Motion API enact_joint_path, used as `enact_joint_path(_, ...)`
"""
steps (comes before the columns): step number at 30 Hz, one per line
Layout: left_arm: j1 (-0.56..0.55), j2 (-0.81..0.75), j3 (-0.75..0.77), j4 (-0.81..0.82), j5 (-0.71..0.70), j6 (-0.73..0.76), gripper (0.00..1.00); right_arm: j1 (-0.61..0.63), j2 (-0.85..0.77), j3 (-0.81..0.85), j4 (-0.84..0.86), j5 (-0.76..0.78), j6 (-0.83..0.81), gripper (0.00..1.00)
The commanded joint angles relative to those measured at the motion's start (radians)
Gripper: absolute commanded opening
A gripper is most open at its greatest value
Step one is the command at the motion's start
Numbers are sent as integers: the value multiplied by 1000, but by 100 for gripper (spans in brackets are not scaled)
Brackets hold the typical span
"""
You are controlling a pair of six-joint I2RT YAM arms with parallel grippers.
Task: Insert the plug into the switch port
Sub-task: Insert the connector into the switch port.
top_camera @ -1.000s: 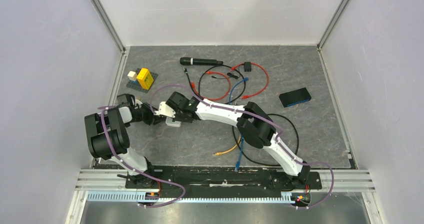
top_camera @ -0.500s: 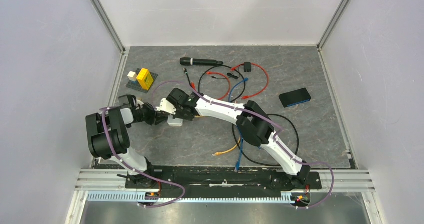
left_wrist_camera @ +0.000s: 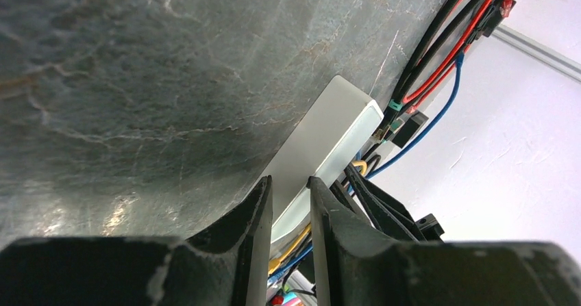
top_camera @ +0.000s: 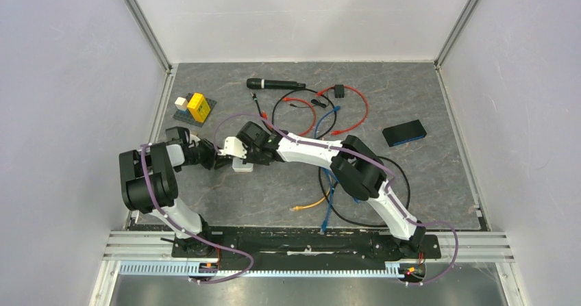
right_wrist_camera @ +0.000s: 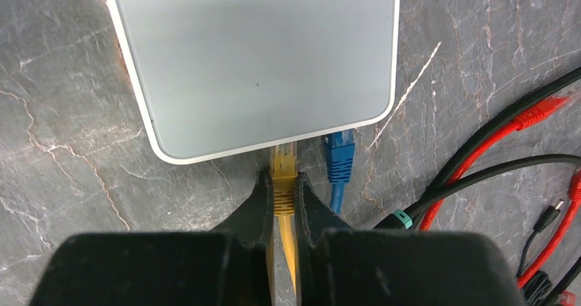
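1. right wrist view: the right gripper (right_wrist_camera: 283, 183) is closed tight on the yellow plug (right_wrist_camera: 283, 172). it holds the plug by its yellow boot, just behind the clear tip.
2. the clear tip touches the near long edge of the pale box (right_wrist_camera: 253, 66), where the switch port must be. the port itself is hidden under the rim, so i cannot tell how deep the plug sits.
3. a blue plug (right_wrist_camera: 340, 154) meets the same edge, just beside the yellow one.
4. in the left wrist view, the left gripper (left_wrist_camera: 289, 189) has its fingers close together with one end of the box between them. it seems to pinch the box and brace it against the push.
5. i judge the plug to be light, hard plastic, and the cable behind it to be soft. a grip near the tip is therefore good, because further back the cable would bend.
6. the box looks light and smooth, so without a brace it would probably slide on the table (right_wrist_camera: 68, 183).
7. the push should probably go straight in, because a tilted plug may jam.
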Motion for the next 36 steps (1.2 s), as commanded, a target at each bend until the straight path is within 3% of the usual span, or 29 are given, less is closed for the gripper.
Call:
enact_joint_path(1, -49, 33, 43, -133, 42, 81, 31, 32, 46, -89, 91, -187, -72, 0)
enact_joint_path(13, -52, 24, 68, -169, -10, 130, 31, 13, 52, -93, 163, -240, -100, 0)
enact_joint_path(18, -58, 21, 55, -156, -13, 130, 31, 17, 78, 17, 72, -231, -59, 0)
enact_joint_path(24, -66, 21, 73, -162, 15, 145, 32, 38, 43, -70, 108, -220, -190, 0)
enact_joint_path(28, -74, -4, 73, -167, 0, 153, 33, 38, 29, -98, 141, -301, -239, 0)
enact_joint_path(30, -76, 6, 88, -187, 5, 169, 33, 37, 19, -131, 197, -270, -220, 0)
enact_joint_path(36, -80, -20, 111, -243, -35, 208, 35, 28, 74, -2, 156, -212, -55, 0)
